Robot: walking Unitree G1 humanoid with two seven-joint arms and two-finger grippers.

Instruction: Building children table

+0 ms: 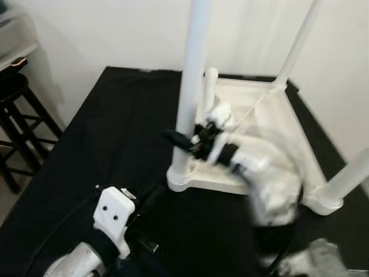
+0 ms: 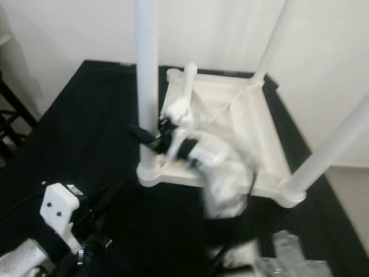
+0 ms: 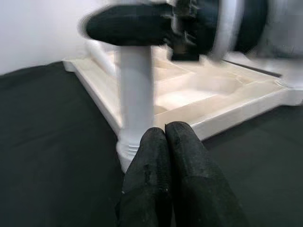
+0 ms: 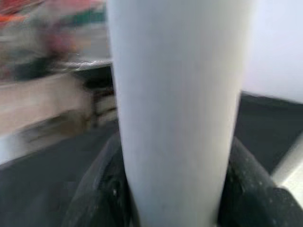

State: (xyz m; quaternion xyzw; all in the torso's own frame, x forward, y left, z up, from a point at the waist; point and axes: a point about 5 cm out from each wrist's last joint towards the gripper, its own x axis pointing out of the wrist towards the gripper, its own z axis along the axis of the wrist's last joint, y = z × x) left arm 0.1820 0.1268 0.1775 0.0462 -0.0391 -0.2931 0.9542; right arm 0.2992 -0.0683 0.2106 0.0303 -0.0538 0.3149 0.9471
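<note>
On black cloth (image 1: 115,133), upturned white table (image 1: 271,133), legs up

Your right arm (image 1: 271,184) is smeared by motion blur; two table legs (image 1: 193,69) run off the top edge, and the stool (image 1: 14,115) is cropped at left.

— What stands closest to the right wrist camera?
— A white table leg (image 4: 175,109), upright, running out of frame at the top.
— And the right gripper (image 4: 173,189)?
— Its black fingers (image 4: 97,194) sit one on each side of the leg, pressed against it.
— Behind that?
— A dark surface (image 4: 47,184), plus blurred colours nobody could identify.
</note>
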